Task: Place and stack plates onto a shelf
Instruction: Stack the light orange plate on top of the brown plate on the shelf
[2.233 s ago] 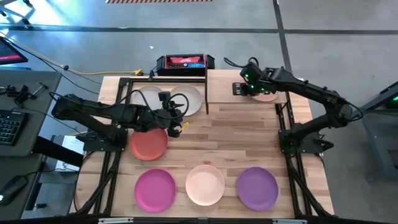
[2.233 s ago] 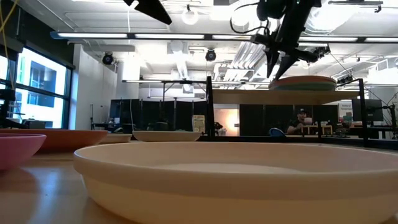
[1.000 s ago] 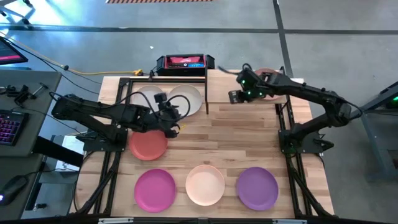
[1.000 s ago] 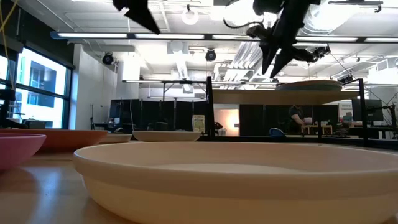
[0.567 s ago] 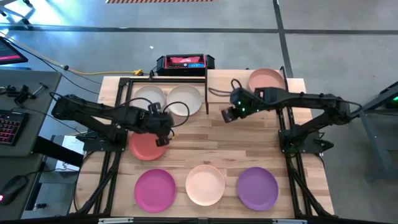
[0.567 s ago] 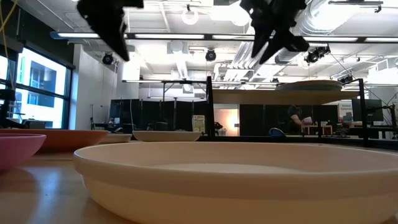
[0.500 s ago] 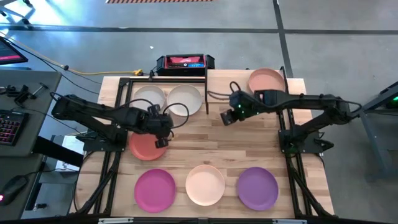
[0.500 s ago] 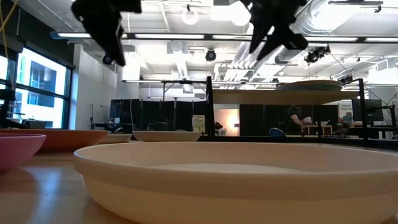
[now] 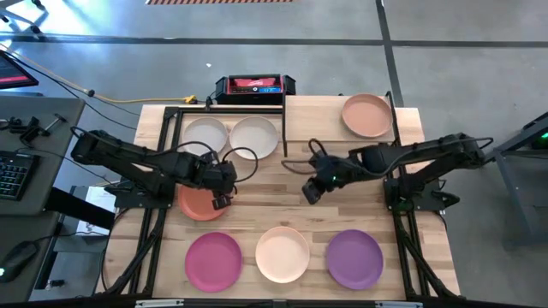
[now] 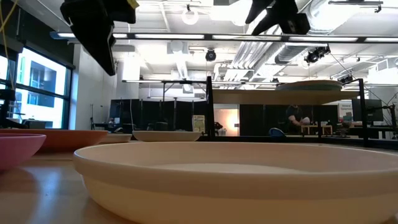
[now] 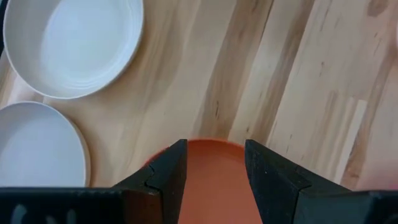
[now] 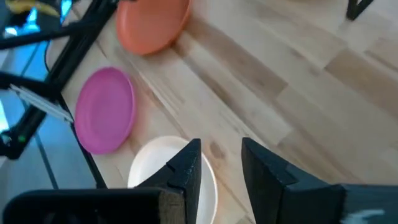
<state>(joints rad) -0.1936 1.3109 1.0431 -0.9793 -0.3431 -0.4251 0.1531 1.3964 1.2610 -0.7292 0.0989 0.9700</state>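
My left gripper (image 9: 220, 202) hangs open above the coral red plate (image 9: 197, 205), and its right rim (image 11: 214, 163) shows between the fingers. My right gripper (image 9: 308, 193) is open and holds nothing above the middle of the table. A dusty pink plate (image 9: 368, 115) rests on the shelf (image 9: 317, 115) at the far right. White (image 9: 205, 135) and cream (image 9: 254, 137) plates lie flat at the far left. Magenta (image 9: 213, 261), peach (image 9: 282, 254) and purple (image 9: 354, 258) plates lie in a row along the near edge.
A black and red box (image 9: 254, 85) sits beyond the far edge. Black frame posts (image 9: 284, 128) stand beside the shelf. Bare wood (image 9: 342, 214) lies between the two rows of plates. One person is in the room behind the table (image 10: 298, 118).
My right gripper has swung away from the shelf toward the table's middle and near edge; the pink plate stays on the shelf. My left gripper has turned, sunk and moved toward the near edge, over the coral plate.
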